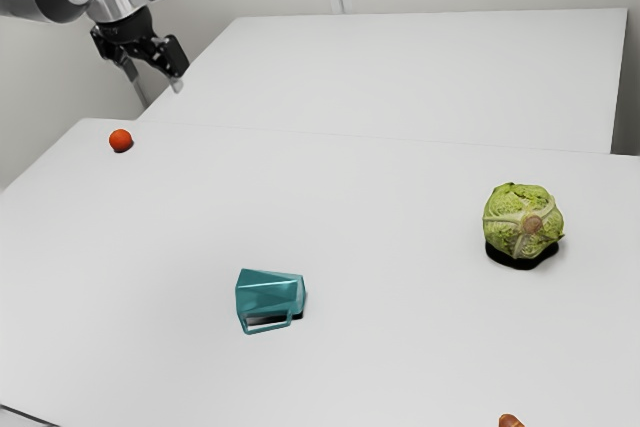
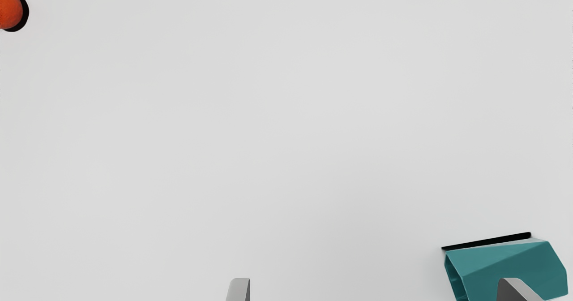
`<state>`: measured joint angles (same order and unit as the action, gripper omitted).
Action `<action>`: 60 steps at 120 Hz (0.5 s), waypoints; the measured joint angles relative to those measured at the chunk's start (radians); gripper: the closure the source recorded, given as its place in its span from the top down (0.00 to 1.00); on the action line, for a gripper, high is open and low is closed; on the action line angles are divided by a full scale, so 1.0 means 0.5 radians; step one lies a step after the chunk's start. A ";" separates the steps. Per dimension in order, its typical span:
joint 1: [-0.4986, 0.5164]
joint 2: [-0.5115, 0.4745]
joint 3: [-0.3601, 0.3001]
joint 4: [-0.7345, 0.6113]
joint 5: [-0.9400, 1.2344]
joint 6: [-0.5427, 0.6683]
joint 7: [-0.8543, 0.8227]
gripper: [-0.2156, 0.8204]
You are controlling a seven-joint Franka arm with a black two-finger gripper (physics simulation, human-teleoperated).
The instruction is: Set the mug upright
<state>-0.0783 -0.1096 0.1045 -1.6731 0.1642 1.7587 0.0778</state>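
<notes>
The teal faceted mug lies on its side on the white table, its handle toward the exterior view's bottom edge. High above the table at the exterior view's upper left hangs my gripper, well apart from the mug. In the wrist view the two fingertips of the gripper stand wide apart with nothing held between them. One fingertip overlaps the view of the mug, whose far part is cut off by the frame's edge.
An orange-red ball rests near the table's corner at the exterior view's left. A green cabbage sits at the exterior view's right. Part of a brown item shows at the bottom edge. The white table extends between them.
</notes>
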 joint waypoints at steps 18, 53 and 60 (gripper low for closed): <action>0.004 0.004 0.005 -0.019 -0.022 0.024 -0.004 0.79; 0.033 0.003 0.047 -0.173 -0.330 0.037 -0.028 0.79; 0.056 0.000 0.086 -0.259 -0.459 0.034 -0.041 0.79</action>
<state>-0.0501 -0.1094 0.1476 -1.8027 -0.0653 1.7756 0.0574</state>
